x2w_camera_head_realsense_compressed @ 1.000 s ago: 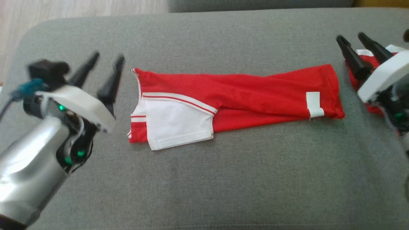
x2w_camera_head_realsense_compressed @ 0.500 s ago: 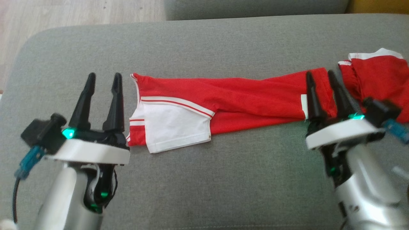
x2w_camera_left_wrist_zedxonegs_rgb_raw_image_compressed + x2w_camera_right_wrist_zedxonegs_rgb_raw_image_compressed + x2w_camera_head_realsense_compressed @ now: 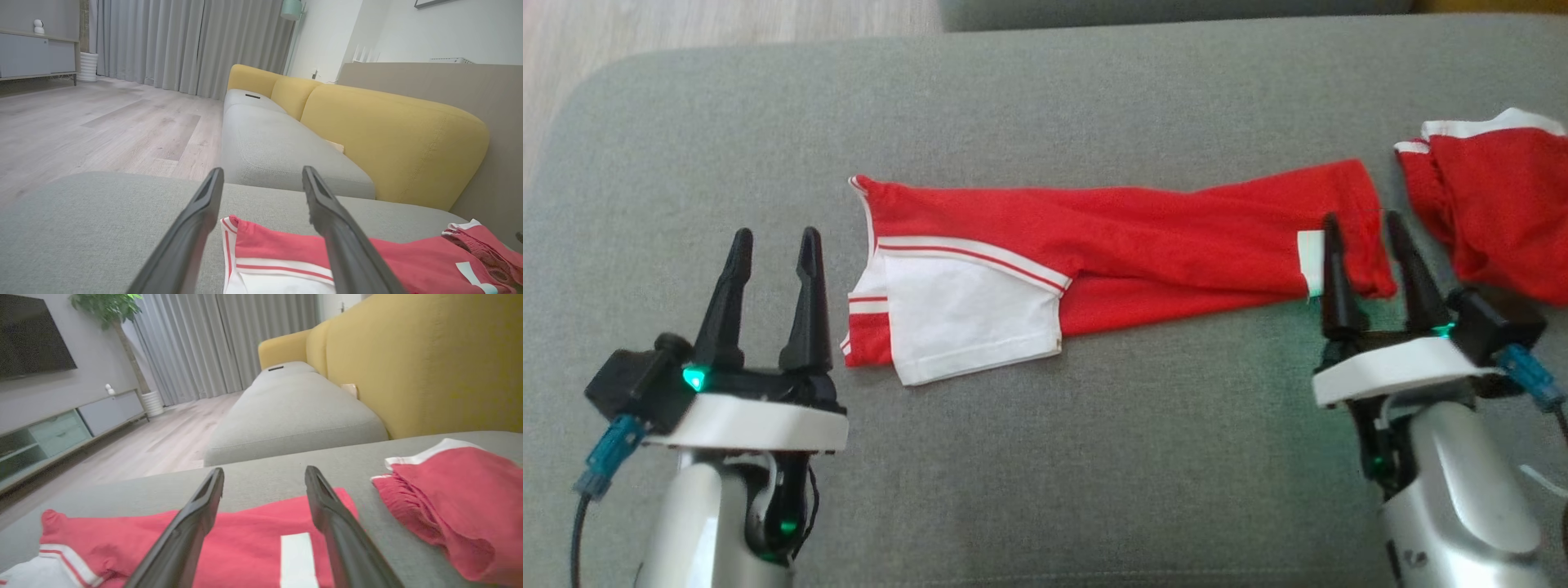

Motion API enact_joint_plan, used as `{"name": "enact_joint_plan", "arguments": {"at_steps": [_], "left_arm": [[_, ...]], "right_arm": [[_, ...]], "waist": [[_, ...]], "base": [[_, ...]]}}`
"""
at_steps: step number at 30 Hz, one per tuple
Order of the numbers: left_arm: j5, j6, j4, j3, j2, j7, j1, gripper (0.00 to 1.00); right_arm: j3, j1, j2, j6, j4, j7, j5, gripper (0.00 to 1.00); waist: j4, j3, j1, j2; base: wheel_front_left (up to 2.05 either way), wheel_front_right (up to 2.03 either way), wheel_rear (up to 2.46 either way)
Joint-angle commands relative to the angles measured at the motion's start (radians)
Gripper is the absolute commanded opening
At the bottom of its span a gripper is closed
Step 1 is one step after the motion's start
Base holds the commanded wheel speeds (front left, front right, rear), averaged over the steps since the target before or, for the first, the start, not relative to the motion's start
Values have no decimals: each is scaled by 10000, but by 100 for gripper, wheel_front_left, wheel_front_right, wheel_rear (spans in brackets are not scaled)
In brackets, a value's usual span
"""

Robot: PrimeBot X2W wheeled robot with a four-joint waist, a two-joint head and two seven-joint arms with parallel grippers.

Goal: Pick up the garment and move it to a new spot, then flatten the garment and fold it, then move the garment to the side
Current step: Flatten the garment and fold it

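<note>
The folded red garment (image 3: 1176, 237) is laid across the grey cushion (image 3: 1045, 457) (a second red piece (image 3: 1503, 204) beside it); the left tool (image 3: 775, 233) and the right tool (image 3: 1363, 218) are held spread, empty.

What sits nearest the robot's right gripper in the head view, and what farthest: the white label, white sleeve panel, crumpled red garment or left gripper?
From the right gripper:
1. white label, right beside its left finger.
2. crumpled red garment, just to its right.
3. white sleeve panel, at the long garment's far left end.
4. left gripper, farthest left.
</note>
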Motion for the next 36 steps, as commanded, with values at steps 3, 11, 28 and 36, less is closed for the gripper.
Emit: {"name": "enact_joint_plan", "arguments": {"at_steps": [3, 11, 28, 36], "left_arm": [[158, -51, -227, 211, 15, -51, -578, 100], [-27, -71, -19, -426, -10, -51, -812, 100], [-225, -74, 217, -628, -13, -51, -967, 100], [-200, -74, 348, -571, -14, -51, -873, 100]], "right_arm": [[-254, -516, 114, -9, 146, 11, -679, 100], [-2027, -1481, 148, -9, 1871, 584, -2043, 100], [-4057, -2786, 153, -9, 5217, 666, -2837, 100], [-3368, -3207, 154, -9, 6095, 222, -2362, 0]], "waist": [[130, 245, 0, -1], [559, 719, 0, -1], [751, 909, 0, -1], [480, 633, 0, -1]], "base": [[0, 0, 0], [0, 0, 0], [0, 0, 0], [0, 0, 0]]}}
